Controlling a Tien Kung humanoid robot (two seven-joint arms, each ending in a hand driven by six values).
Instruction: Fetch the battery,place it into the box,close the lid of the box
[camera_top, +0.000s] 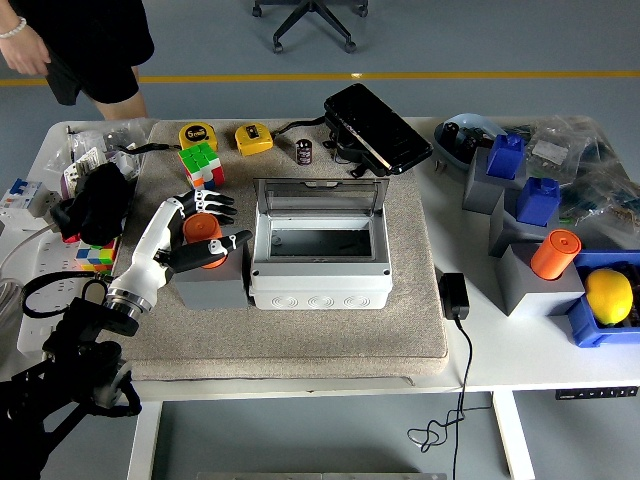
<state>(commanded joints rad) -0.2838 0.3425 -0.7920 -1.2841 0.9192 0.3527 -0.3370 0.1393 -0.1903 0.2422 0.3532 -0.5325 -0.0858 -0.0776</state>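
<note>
On your left, the robot's left hand has its thumb and fingers curled partway around the orange round battery, which stands in its grey block holder. It is not lifted yet. Just to the right, the grey plastic box sits empty with its clear lid up. You must lift the battery, drop it in, then shut the lid.

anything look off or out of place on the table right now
Nothing looks spilled or damaged. The white box sits square on the mat with its lid up. The left robot hand is around the orange battery on its grey stand. The table's left and right ends are cluttered, and a power adapter's cable hangs over the near edge.
</note>
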